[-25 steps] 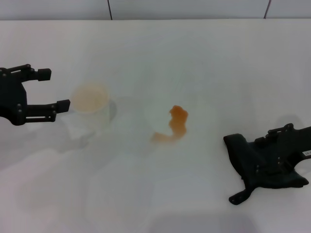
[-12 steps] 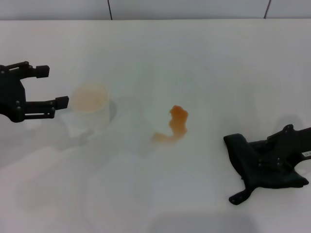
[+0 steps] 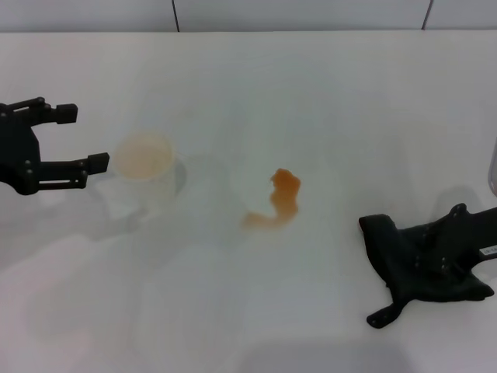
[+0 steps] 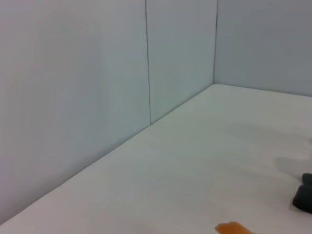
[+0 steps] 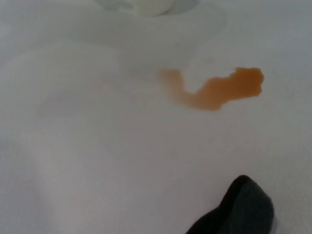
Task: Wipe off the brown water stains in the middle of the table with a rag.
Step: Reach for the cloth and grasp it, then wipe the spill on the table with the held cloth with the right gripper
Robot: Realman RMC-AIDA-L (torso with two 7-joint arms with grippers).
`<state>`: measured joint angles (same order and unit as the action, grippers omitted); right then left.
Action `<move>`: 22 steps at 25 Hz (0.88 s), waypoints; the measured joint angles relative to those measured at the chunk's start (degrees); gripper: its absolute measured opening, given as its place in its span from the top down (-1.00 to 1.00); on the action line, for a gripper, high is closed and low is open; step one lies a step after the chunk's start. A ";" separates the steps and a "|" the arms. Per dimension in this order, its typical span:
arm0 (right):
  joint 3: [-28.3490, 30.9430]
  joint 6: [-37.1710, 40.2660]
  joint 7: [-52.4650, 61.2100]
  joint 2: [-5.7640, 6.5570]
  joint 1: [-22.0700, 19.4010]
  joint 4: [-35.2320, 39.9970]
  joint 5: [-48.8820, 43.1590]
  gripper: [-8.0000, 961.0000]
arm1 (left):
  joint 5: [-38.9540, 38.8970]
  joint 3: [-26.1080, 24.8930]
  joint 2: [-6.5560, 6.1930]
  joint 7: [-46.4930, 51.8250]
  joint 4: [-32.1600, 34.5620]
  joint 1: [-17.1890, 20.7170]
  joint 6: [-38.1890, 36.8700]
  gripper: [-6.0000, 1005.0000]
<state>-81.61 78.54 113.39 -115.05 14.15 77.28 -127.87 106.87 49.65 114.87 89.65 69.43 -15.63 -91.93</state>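
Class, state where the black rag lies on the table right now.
In the head view the rag lies near the table's front right, under the right gripper, right of the brown water stains.

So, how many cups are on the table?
1. The cup stands on the table, on the robot's left side, between the open left pincer and the brown stain.

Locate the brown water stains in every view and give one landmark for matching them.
Head view: brown water stains at table centre.
Left wrist view: orange sliver at the bottom edge.
Right wrist view: upper right of centre.
Shared landmark: the black rag.
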 joint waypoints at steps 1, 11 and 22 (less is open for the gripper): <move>0.00 0.07 0.06 0.00 0.00 0.02 0.06 0.44 | 0.00 0.00 0.01 0.00 0.00 0.03 0.00 -0.77; -0.77 1.36 0.42 0.00 -0.01 0.64 0.69 0.71 | 0.00 0.00 0.16 -0.01 0.08 0.13 0.00 -0.77; -2.93 1.11 1.22 -0.09 0.67 1.03 3.16 0.80 | 0.00 0.01 0.28 -0.09 0.27 0.26 -0.01 -0.77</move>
<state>-84.54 79.65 114.61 -115.13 14.82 78.31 -124.71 106.87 49.66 115.15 89.56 69.70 -15.38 -91.93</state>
